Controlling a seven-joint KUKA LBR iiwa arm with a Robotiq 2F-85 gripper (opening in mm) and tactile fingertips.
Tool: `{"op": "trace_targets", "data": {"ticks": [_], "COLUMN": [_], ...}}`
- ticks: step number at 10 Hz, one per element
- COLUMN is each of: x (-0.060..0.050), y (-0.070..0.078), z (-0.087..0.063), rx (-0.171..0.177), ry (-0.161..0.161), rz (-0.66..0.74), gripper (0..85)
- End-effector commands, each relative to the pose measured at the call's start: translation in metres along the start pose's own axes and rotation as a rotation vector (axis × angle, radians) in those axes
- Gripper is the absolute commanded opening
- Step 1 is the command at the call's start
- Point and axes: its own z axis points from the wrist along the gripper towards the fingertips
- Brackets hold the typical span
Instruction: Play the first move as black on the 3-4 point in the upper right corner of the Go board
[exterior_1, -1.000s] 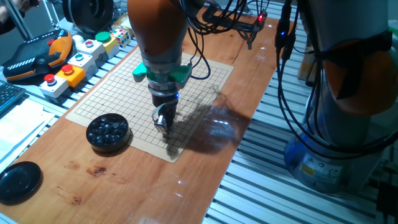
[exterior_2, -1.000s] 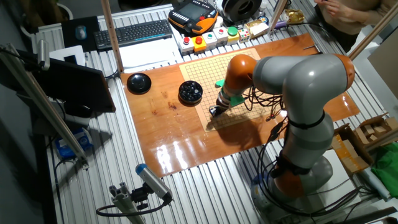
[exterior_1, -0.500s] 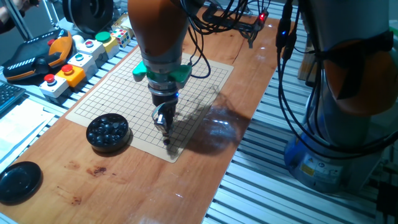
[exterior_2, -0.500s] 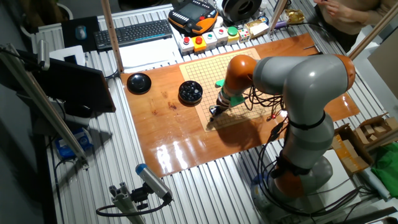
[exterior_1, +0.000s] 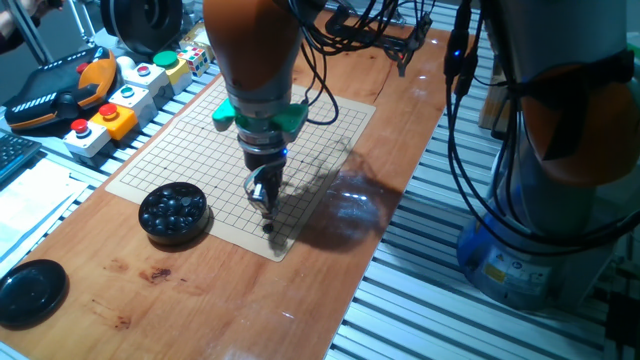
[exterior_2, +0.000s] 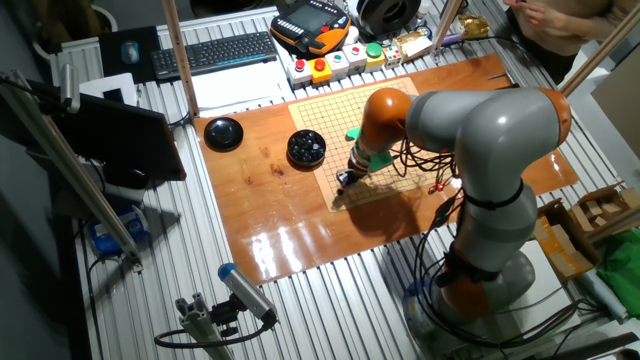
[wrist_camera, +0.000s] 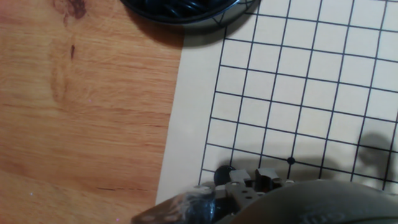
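Observation:
A black stone (exterior_1: 268, 227) lies on the tan Go board (exterior_1: 200, 140), close to the board's corner nearest this camera. My gripper (exterior_1: 264, 203) hangs just above it, and nothing shows between the fingers. In the hand view the stone (wrist_camera: 222, 175) sits on a grid crossing near the board's edge. It is just left of my fingertips (wrist_camera: 235, 179), not between them. My gripper (wrist_camera: 252, 179) looks slightly open. In the other fixed view my gripper (exterior_2: 343, 180) is low over the board's near corner (exterior_2: 338, 200), and the stone shows just below my fingers.
The black bowl of stones (exterior_1: 172, 212) stands at the board's edge left of my gripper, and it also shows in the hand view (wrist_camera: 180, 9). Its black lid (exterior_1: 30, 290) lies on the wooden table. Button boxes (exterior_1: 110, 110) and a teach pendant (exterior_1: 60, 90) lie beyond the board.
The stone now shows on the board just below my fingers. One second ago it was up close to the fingertips. The arm has hardly moved.

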Motion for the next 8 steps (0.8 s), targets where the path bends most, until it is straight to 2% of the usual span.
{"op": "trace_targets", "data": {"ticks": [1,6,7,8], "x": [0.0,0.004,0.005,0.006], "y": [0.001,0.008,0.01,0.014], "z": [0.0,0.001,0.002,0.003], "rx": [0.0,0.012,0.012,0.012], "ry": [0.0,-0.004,-0.003,-0.004], "rz": [0.002,0.025,0.033,0.042], "gripper": [15.7,19.0,18.3,12.3]}}
